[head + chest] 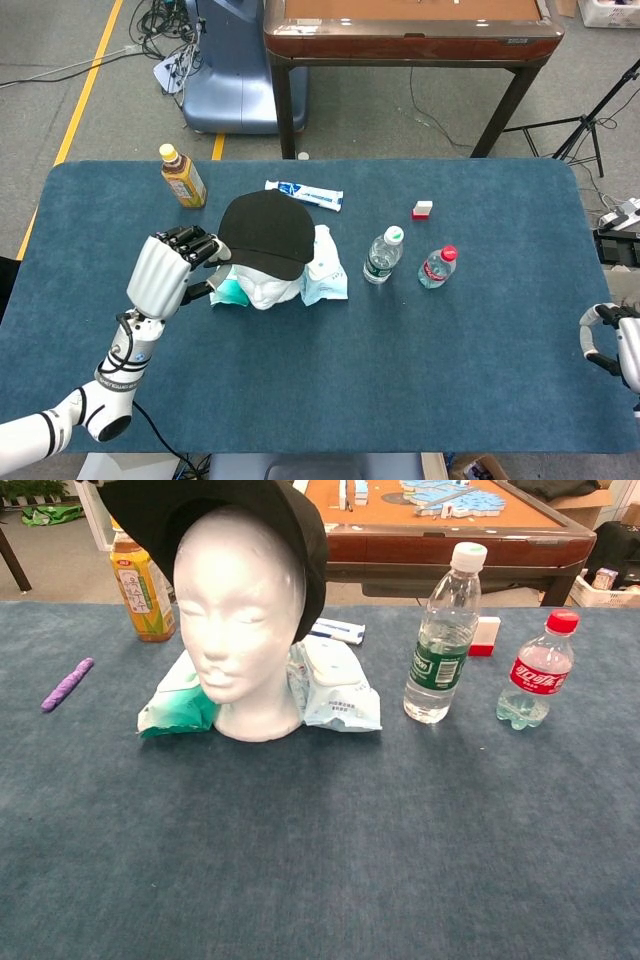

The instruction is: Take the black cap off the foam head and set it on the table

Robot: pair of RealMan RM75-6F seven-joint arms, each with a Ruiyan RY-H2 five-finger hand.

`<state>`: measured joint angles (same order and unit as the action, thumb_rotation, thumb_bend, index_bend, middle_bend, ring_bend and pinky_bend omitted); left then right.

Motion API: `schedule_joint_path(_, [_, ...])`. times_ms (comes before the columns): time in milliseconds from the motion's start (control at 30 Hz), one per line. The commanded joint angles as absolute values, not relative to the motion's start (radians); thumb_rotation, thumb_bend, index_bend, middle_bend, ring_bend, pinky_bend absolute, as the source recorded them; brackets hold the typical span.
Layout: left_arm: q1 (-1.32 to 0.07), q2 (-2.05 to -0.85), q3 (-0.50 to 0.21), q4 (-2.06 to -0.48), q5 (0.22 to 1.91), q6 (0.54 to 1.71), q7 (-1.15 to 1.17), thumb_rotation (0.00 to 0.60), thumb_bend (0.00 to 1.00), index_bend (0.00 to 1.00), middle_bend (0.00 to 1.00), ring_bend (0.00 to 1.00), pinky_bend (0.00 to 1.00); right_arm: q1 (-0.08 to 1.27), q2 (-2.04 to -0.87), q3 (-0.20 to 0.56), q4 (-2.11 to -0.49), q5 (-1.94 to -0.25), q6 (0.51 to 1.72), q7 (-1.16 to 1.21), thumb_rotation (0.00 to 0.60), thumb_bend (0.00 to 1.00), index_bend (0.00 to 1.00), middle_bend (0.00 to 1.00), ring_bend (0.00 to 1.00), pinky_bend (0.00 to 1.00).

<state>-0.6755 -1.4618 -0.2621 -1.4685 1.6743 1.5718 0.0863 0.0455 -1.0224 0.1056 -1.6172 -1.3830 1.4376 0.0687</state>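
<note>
Blue table (480, 350) carries foam head (240, 620) at centre-left, black cap (265, 232) tilted up on it, front lifted off the forehead. Left hand (170, 272) pinches the brim. Right hand (612, 345) at table's right edge, fingers curled, grasping nothing.

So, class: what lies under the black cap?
The white foam head, face showing; black cap tipped up by the left hand. Its crown stays covered.
</note>
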Motion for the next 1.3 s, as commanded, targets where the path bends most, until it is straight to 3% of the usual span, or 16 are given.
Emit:
schedule_joint_path(33, [-0.681, -1.454, -0.269, -1.485, 1.665, 1.557, 0.099, 0.6, 0.52, 0.61, 0.68, 0.54, 0.7, 0.046, -1.023, 0.105, -1.617, -1.384, 1.438, 0.069, 0.6, 0.49, 0.52, 0.5, 0.44, 0.49])
schedule_joint_path(767, [-0.718, -1.414, -0.333, -1.575, 1.518, 1.421, 0.174, 0.6, 0.52, 0.61, 0.69, 0.54, 0.7, 0.05, -1.021, 0.104, -1.614, -1.382, 1.429, 0.076, 0.6, 0.49, 0.52, 0.5, 0.44, 0.49])
schedule_joint_path(1300, [-0.744, -1.408, -0.42, -1.612, 1.29, 1.345, 0.284, 0.6, 0.52, 0.62, 0.69, 0.55, 0.71, 0.053, -1.019, 0.105, -1.611, -1.375, 1.419, 0.08, 0.6, 0.49, 0.52, 0.5, 0.44, 0.49])
